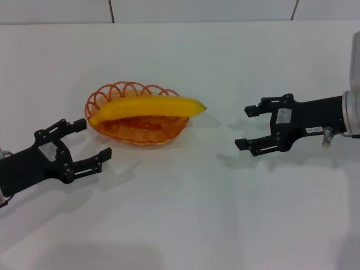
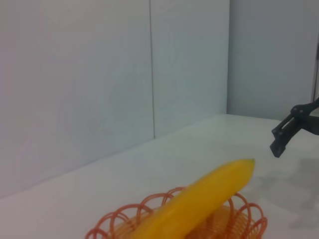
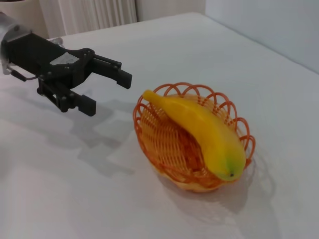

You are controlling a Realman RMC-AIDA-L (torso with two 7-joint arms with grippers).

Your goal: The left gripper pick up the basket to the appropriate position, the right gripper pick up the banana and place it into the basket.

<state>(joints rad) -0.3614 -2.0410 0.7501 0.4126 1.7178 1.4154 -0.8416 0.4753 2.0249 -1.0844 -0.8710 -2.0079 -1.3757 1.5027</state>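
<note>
Head view, one banana [image 1: 147, 108], one basket [image 1: 136, 130]

**Layout: basket centre-left, grippers flanking**

Basket [image 1: 136, 115] sits on the surface [image 1: 225, 214], upper centre-left of the head view. Banana [image 1: 147, 108] lies in it lengthwise, resting across the rim, one end jutting past the basket's right edge. Left gripper [image 1: 93, 140] at lower left of frame, near the basket, not touching. Right gripper [image 1: 246, 127] at right of frame, level with the basket, well apart from the banana's tip.
</note>
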